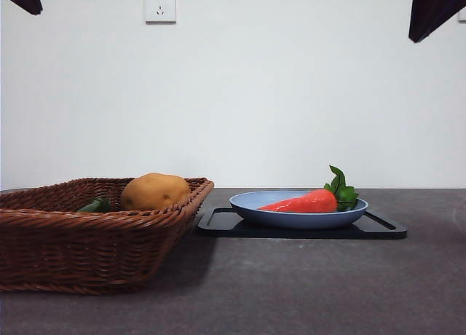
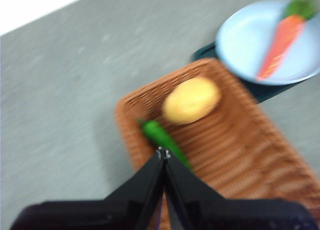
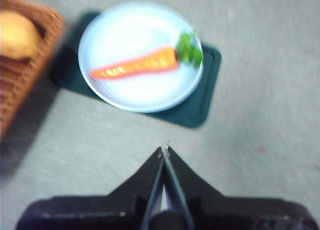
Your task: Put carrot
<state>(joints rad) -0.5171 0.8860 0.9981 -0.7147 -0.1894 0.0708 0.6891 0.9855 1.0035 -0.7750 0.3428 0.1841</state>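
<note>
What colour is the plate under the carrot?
Pale blue plate, clearest in the right wrist view.

No readable text, label, brand, number or sign anywhere; only a blank white wall socket [image 1: 160, 6].

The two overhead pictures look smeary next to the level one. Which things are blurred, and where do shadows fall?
Left wrist view: strongly smeared, the potato and basket weave soft. Right wrist view: milder blur, the carrot and plate edges fuzzy. Front view: sharp; the basket casts a dark shadow on the table toward the tray.
</note>
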